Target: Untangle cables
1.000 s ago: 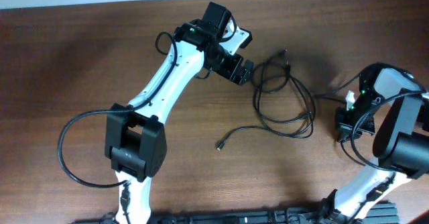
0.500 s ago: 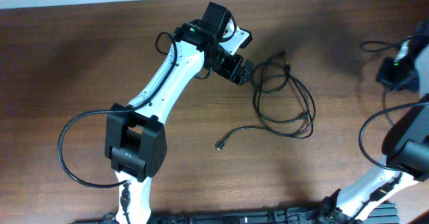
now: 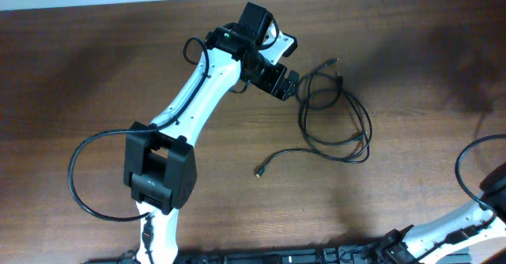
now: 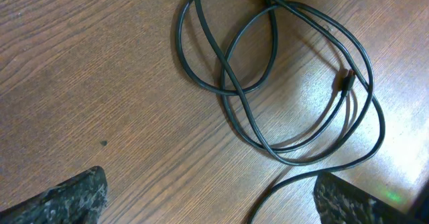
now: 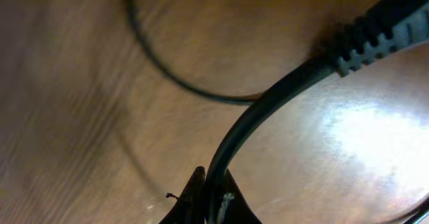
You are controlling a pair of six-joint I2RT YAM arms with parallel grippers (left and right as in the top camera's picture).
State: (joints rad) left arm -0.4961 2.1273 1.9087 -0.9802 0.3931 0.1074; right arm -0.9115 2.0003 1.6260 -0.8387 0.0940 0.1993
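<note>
The cables (image 3: 332, 143) lie as a loose knot of thin black loops on the wooden table, right of centre in the overhead view, with one free plug end (image 3: 258, 171) trailing to the lower left. My left gripper (image 3: 291, 62) hovers just left of the loops, open and empty. In the left wrist view the loops (image 4: 224, 70) cross ahead of the left gripper (image 4: 214, 207), and one strand runs close by the right fingertip (image 4: 355, 200). My right gripper (image 5: 211, 200) is outside the overhead view. It is shut on a black cable (image 5: 261, 110) that leads up to a ribbed plug (image 5: 375, 36).
The left arm (image 3: 198, 90) reaches diagonally across the table from its base (image 3: 162, 173). Only the right arm's lower link (image 3: 466, 216) and its thick wire show at the bottom right. A dark shadow falls on the far right of the table.
The right arm has swung up and out of the overhead view on the right. The strand that ran from the loops to its gripper is gone from the table. The left arm has not moved.
</note>
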